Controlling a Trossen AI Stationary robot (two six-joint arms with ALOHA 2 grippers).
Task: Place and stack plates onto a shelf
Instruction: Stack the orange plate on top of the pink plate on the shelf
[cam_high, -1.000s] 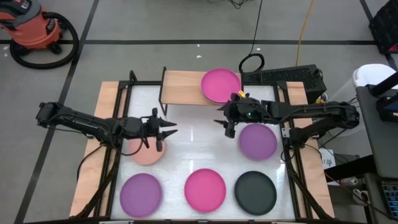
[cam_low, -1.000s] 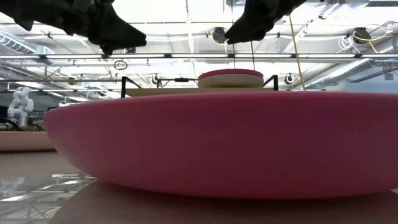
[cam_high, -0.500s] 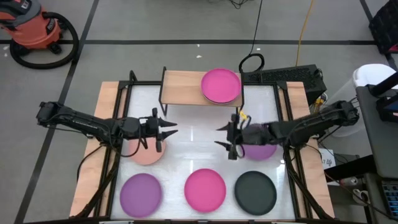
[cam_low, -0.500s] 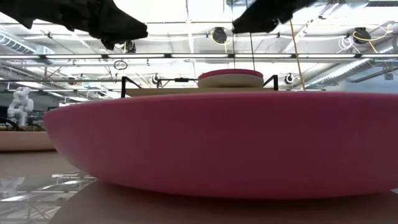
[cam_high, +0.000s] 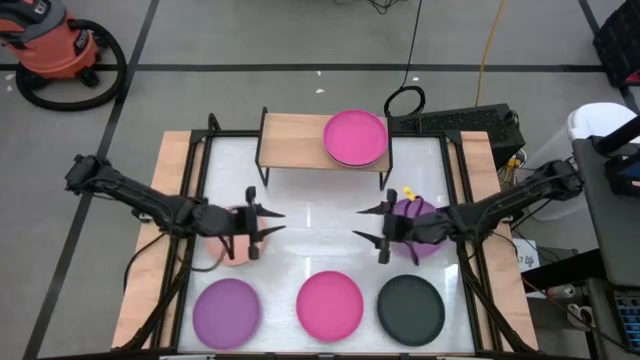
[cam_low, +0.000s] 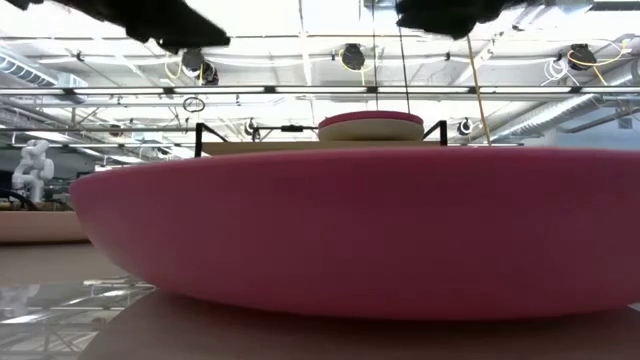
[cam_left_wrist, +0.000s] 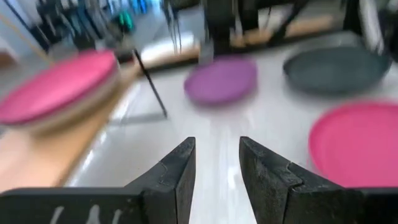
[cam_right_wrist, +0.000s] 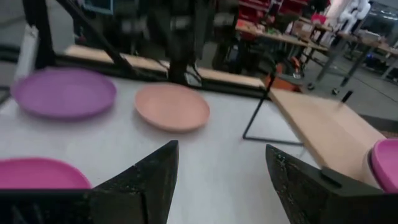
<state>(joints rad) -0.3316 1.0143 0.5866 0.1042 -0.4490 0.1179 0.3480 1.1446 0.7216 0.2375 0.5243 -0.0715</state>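
The shelf stands at the table's far edge. On its right half a magenta plate lies on a beige plate. My left gripper is open and hovers at the right edge of the salmon plate; its fingers also show in the left wrist view. My right gripper is open and hovers left of a purple plate; the right wrist view shows it part open. Both grippers point toward each other across the table's middle.
Along the near edge lie a purple plate, a magenta plate and a black plate. The shelf's left half is bare wood. The white table shows bare between the two grippers. A cable and a keyboard lie beyond the far right corner.
My right gripper has drawn back from the shelf's right end toward the near edge, and now hangs over the left rim of the purple plate. My left gripper has shifted a little toward the near edge. No plate has moved.
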